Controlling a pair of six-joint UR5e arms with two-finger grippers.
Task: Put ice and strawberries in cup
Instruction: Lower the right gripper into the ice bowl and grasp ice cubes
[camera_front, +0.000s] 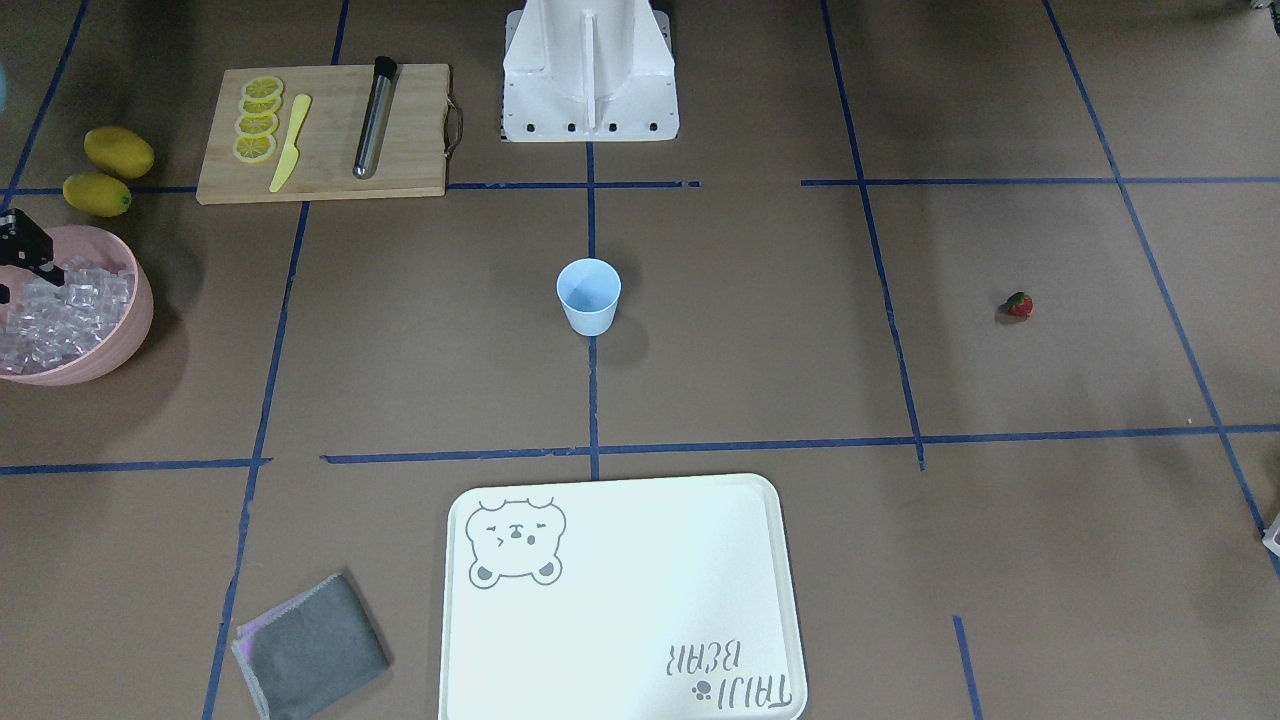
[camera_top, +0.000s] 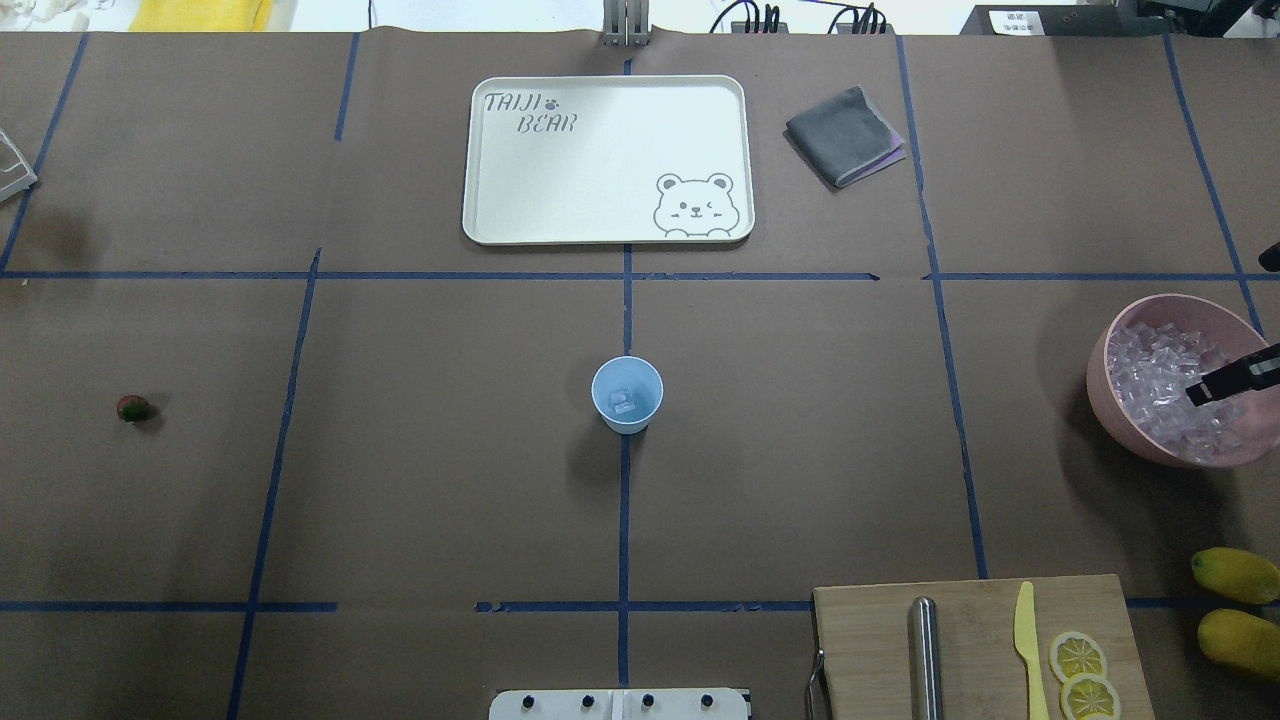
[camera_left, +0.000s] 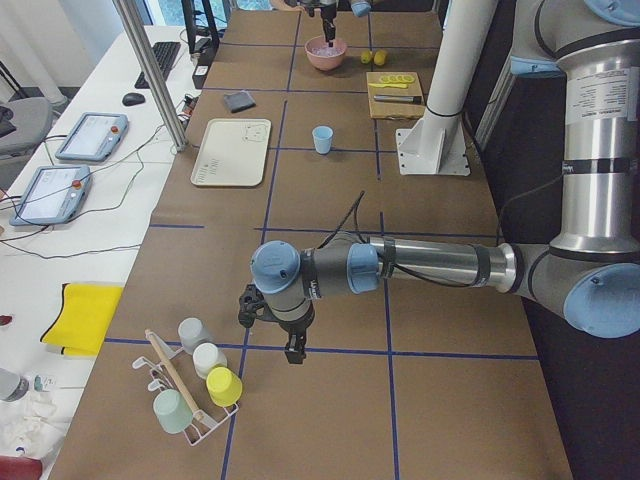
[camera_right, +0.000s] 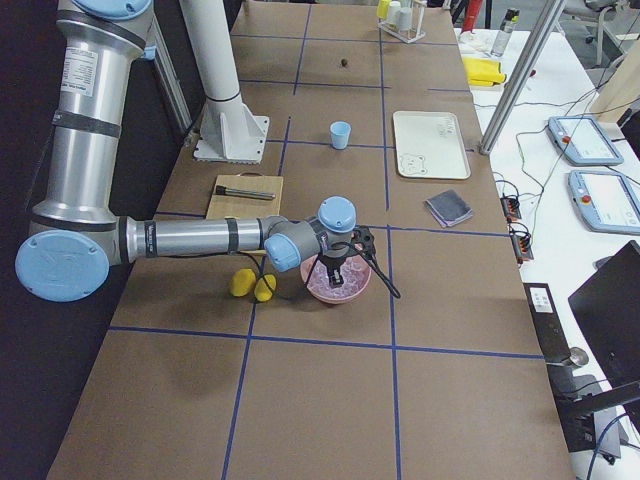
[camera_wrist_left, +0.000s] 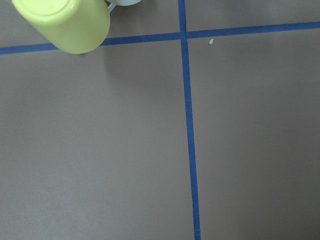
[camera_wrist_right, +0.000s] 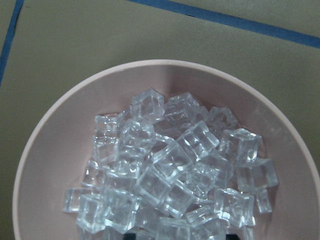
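Note:
The pale blue cup (camera_top: 627, 393) stands upright at the table's middle and also shows in the front view (camera_front: 588, 297). One ice cube (camera_top: 623, 402) lies in it. Many ice cubes (camera_wrist_right: 170, 175) fill the pink bowl (camera_top: 1112, 350) at the robot's right end. My right gripper (camera_top: 1215, 385) hangs just over that ice with its fingers apart and empty; it also shows in the front view (camera_front: 20, 275). The strawberry (camera_top: 132, 408) lies alone far out on the robot's left side. My left gripper (camera_left: 293, 350) points down near a cup rack, far from the strawberry; I cannot tell whether it is open.
A white bear tray (camera_top: 480, 150) and a grey cloth (camera_top: 843, 135) lie on the far side. A cutting board (camera_top: 880, 640) holds lemon slices, a yellow knife and a metal rod. Two lemons (camera_top: 1238, 605) lie beside it. A rack of cups (camera_left: 200, 390) stands at the left end.

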